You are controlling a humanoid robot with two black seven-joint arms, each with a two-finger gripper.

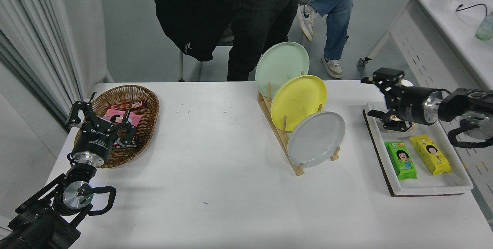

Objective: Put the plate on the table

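The light grey plate leans upright in the front slot of a wooden rack on the white table, in front of a yellow plate and a mint green plate. My right gripper reaches in from the right edge, open and holding nothing, to the right of the rack and a little apart from the grey plate. My left gripper stays parked at the lower left over a basket, its fingers spread.
A wicker basket with snack packets sits at the left. A white tray at the right holds a green packet, a yellow packet and a biscuit bag. People stand and sit beyond the far edge.
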